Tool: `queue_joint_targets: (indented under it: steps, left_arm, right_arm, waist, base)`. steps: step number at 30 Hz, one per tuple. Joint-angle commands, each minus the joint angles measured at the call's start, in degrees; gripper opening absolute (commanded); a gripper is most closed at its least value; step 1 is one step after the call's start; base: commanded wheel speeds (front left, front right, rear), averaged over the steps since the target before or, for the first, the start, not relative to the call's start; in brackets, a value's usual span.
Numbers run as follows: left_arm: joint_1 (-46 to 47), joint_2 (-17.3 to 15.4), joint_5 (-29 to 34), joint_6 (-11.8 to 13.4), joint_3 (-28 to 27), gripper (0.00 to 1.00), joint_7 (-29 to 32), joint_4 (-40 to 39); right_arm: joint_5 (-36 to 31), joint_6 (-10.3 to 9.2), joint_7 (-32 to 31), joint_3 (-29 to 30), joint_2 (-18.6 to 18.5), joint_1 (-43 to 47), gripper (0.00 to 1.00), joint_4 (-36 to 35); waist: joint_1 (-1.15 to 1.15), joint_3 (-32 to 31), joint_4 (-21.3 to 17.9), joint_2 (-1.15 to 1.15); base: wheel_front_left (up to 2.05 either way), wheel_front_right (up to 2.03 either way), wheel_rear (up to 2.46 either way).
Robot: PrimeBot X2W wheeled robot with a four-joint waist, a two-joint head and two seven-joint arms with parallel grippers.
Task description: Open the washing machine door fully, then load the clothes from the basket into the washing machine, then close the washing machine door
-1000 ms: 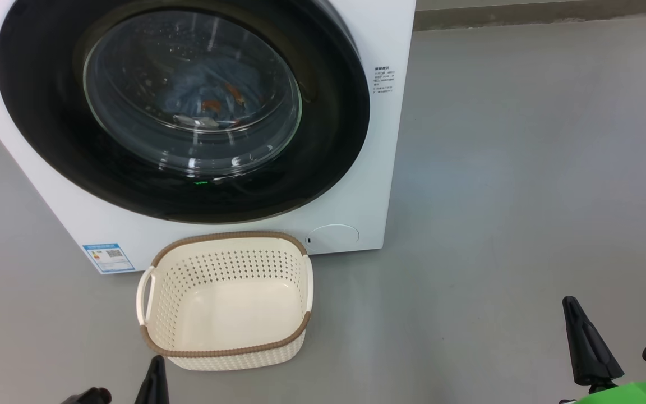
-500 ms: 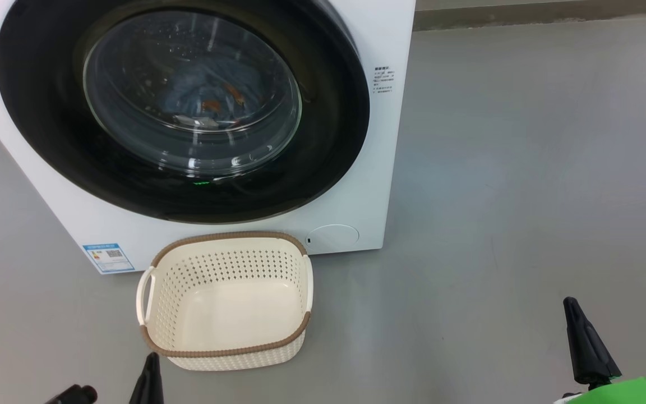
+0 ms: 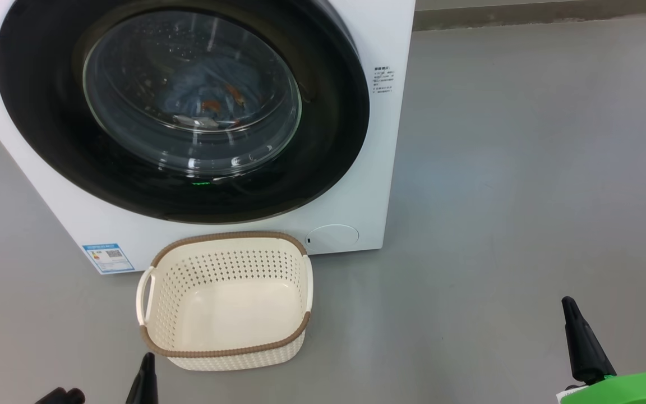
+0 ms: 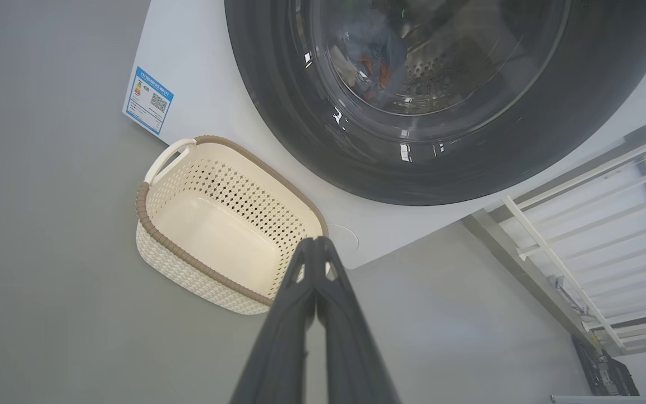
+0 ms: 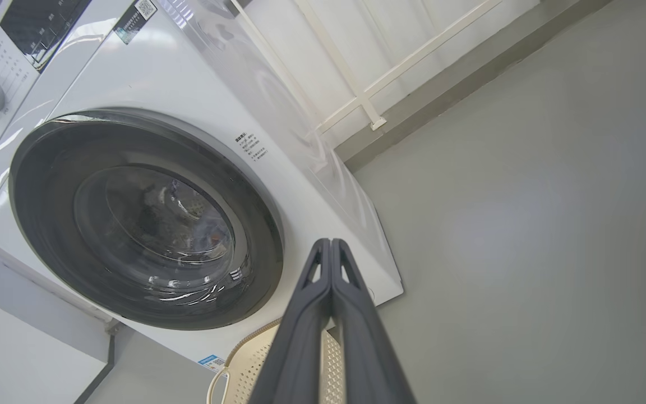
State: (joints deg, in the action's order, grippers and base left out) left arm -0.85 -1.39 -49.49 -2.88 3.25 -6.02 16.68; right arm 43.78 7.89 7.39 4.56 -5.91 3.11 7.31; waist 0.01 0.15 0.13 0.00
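Observation:
The white washing machine (image 3: 368, 185) fills the upper left of the head view, and its washing machine door (image 3: 48, 112) with the black rim sits flush against the front. Through the glass bowl I see light-blue clothes (image 3: 205, 92) with orange marks lying in the drum. The cream basket (image 3: 225, 300) stands on the floor right in front of the machine, with nothing in it. My left gripper (image 3: 144, 365) is at the bottom edge, just below the basket's near left corner, shut and holding nothing (image 4: 316, 242). My right gripper (image 3: 568, 306) is low at the far right, shut and bare (image 5: 330, 244).
Grey floor (image 3: 525, 168) stretches wide to the right of the machine. A white railing (image 4: 581, 224) and wall stand behind the machine. A blue label (image 3: 108, 257) marks the machine's lower left corner.
My left gripper has stayed near the bottom edge of the head view. The right gripper has barely shifted. The door, clothes and basket have not moved.

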Motion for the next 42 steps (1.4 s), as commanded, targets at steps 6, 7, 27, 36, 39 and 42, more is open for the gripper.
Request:
queue_joint_targets:
  steps: [6,7,27,36,39,42]
  left_arm:
    - [3.2,-0.9,-4.7,-0.8,-2.0,0.00,1.3,-1.7]
    - [3.3,-0.9,-5.2,-0.8,-2.1,0.00,1.4,-1.7]
    - [4.4,-1.1,-16.0,-1.9,-4.3,0.00,4.6,-1.9]
    - [4.9,-1.1,-21.1,-2.4,-5.4,0.00,6.1,-2.1]
    - [5.0,-1.2,-22.8,-2.6,-5.7,0.00,6.6,-2.1]
    - [5.2,-1.2,-24.5,-2.8,-6.1,0.00,7.1,-2.2]
  right_arm:
    - [5.6,-0.19,-1.3,-0.3,-0.4,-3.2,0.00,-0.5]
    - [6.3,-0.19,-1.5,-0.3,-0.3,-3.3,0.00,-0.4]
    - [18.7,-0.25,-4.7,0.0,0.3,-5.0,0.00,1.6]
    - [24.6,-0.28,-6.3,0.1,0.7,-5.8,0.00,2.6]
    - [26.6,-0.29,-6.8,0.1,0.8,-6.1,0.00,2.9]
    - [28.6,-0.30,-7.3,0.2,0.9,-6.3,0.00,3.2]
  waist:
    - [-0.01,0.0,0.0,0.00]
    - [-0.01,0.0,0.0,0.00]
    - [-0.01,0.0,0.0,0.00]
    - [-0.01,0.0,-0.1,0.00]
    - [-0.01,0.0,-0.1,0.00]
    - [-0.01,0.0,-0.1,0.00]
  base:
    - [0.00,0.00,0.00]
    - [0.00,0.00,0.00]
    - [0.00,0.00,0.00]
    - [0.00,0.00,0.00]
    - [0.00,0.00,0.00]
    - [0.00,0.00,0.00]
